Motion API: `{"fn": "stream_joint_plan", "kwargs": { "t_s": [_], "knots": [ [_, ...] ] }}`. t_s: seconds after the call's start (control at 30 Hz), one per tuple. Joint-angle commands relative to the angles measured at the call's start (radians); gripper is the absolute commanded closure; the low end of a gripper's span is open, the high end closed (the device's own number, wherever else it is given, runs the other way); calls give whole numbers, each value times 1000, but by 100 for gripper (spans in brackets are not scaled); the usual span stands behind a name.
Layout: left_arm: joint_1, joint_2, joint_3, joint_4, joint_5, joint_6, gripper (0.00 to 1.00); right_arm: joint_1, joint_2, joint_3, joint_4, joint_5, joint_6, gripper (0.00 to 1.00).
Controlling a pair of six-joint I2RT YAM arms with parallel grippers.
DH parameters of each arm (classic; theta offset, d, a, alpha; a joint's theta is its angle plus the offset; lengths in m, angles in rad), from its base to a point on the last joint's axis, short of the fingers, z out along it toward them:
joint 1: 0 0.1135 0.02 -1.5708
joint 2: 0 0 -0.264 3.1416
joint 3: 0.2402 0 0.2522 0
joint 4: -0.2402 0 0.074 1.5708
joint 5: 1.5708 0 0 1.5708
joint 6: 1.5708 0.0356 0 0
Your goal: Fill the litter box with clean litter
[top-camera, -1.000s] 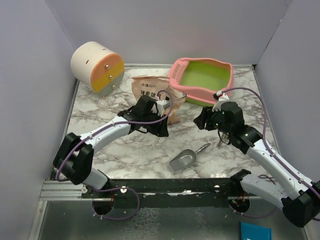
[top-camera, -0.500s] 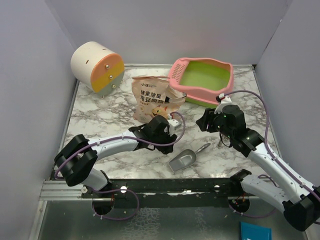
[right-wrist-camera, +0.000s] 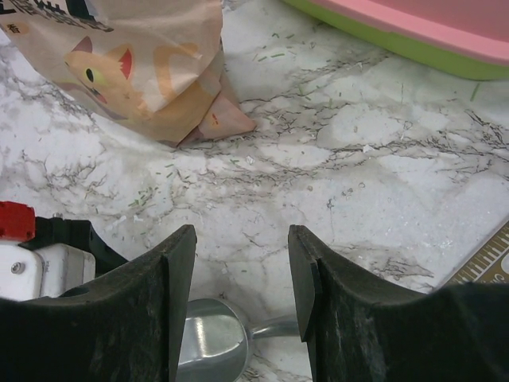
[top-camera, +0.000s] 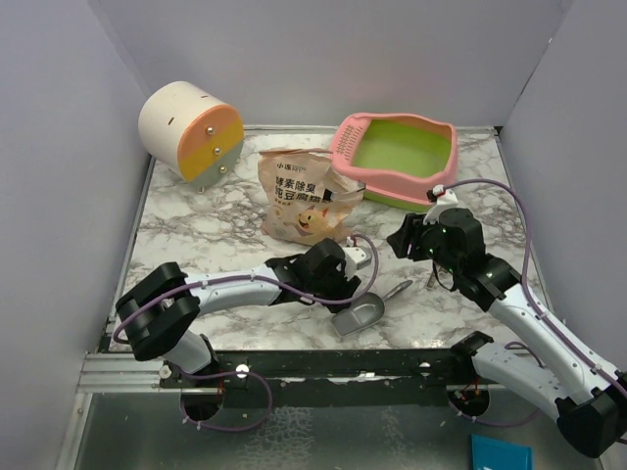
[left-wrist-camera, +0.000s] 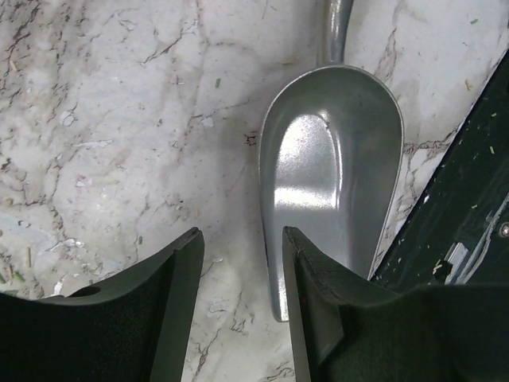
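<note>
Marble table [top-camera: 196, 235] carries the litter box [top-camera: 345, 147] at its far right, the green basin bare of clean litter, which I judge is inside the cat-printed bag [top-camera: 302, 201] standing just left of it. Left gripper [left-wrist-camera: 240, 243] hangs low beside the metal scoop [left-wrist-camera: 334, 175] near the front edge, jaws parted and holding nothing, likely lining up to grasp it. Right gripper [right-wrist-camera: 241, 239] hovers open and empty between bag and scoop, probably waiting to take the scoop from the left gripper
</note>
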Motion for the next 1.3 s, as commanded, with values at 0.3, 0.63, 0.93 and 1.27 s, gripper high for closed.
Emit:
{"fn": "stream_joint_plan", "kwargs": {
  "t_s": [0.3,0.63,0.93,1.27],
  "knots": [
    [-33,115,6,65,-44,-5,56,-2,-30,-15,-24,38,-2,50],
    [-34,65,53,-31,-121,64,100,-2,43,96,-45,-99,14,48],
    [-27,-320,47,-153,-467,176,100,-2,228,475,-95,-424,-43,40],
    [-13,-650,67,-214,-587,243,100,-2,331,637,-31,-638,-56,39]
  ]
}}
